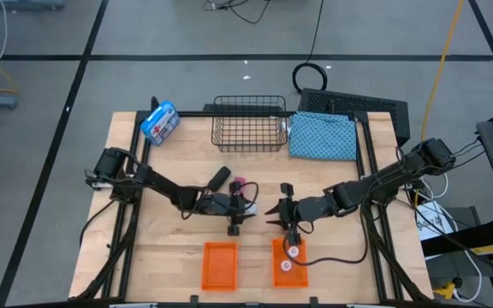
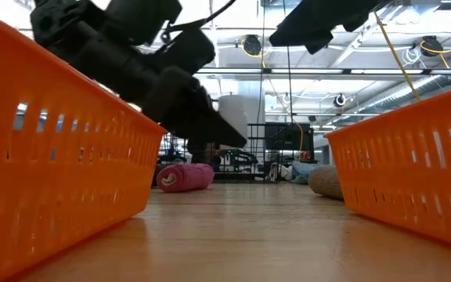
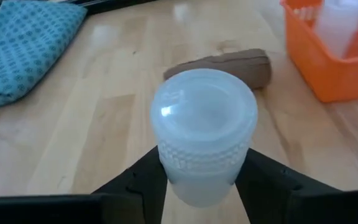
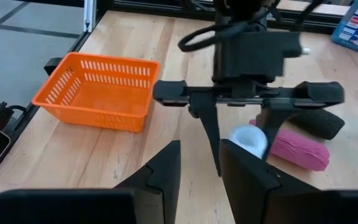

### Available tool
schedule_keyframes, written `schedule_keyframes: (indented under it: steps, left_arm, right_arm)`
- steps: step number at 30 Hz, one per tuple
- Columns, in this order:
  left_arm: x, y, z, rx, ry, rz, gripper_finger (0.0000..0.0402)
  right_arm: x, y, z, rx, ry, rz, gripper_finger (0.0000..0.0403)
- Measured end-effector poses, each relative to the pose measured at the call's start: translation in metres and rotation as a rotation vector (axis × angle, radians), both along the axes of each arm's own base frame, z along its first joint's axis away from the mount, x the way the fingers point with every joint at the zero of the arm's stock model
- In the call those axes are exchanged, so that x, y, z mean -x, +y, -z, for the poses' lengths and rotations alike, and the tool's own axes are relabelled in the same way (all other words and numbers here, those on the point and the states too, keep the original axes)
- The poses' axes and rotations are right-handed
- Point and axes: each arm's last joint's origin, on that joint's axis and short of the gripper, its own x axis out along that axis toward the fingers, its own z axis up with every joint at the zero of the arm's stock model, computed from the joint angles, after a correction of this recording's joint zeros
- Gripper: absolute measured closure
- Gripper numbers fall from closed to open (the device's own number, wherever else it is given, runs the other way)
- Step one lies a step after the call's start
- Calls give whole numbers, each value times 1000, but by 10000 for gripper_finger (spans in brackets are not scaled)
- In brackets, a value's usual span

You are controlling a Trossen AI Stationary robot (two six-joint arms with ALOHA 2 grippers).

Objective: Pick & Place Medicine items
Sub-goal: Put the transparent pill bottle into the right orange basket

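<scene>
A white bottle is being held between the fingers of the left gripper above the middle of the wooden table, its long axis standing roughly upright. The right gripper is being kept just beside it over the table's middle, its jaws standing narrowly apart with nothing between them. Two orange baskets are being shown at the near edge: the left basket and the right basket, where two more white bottles are standing upright. A pink piece and a black piece are lying side by side near the left gripper, long axes roughly parallel. A brown piece is lying flat farther right.
</scene>
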Motion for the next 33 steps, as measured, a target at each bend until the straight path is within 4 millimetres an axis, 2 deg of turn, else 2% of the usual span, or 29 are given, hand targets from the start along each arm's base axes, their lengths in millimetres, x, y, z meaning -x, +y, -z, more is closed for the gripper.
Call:
schedule_keyframes:
  steps: [3, 8, 15, 19, 26, 33]
  left_arm:
    - [-5, 5, -4, 36, 8, -35, 228]
    - [-8, 7, -6, 71, 11, -63, 256]
    - [-8, 7, -5, 75, 16, -64, 248]
    - [-7, 7, -4, 73, 26, -65, 232]
    - [-6, 7, -4, 72, 38, -66, 257]
    - [-6, 7, -4, 72, 38, -66, 234]
  right_arm:
    - [-1, -3, 0, 1, 0, 11, 303]
    - [-4, -10, 0, -22, 2, 53, 303]
    - [-9, -26, 1, 31, -9, 161, 290]
    - [-18, -29, 14, 77, 11, 147, 253]
    - [-33, -29, 30, 47, 7, 100, 178]
    - [-42, -37, 44, 31, 31, 137, 137]
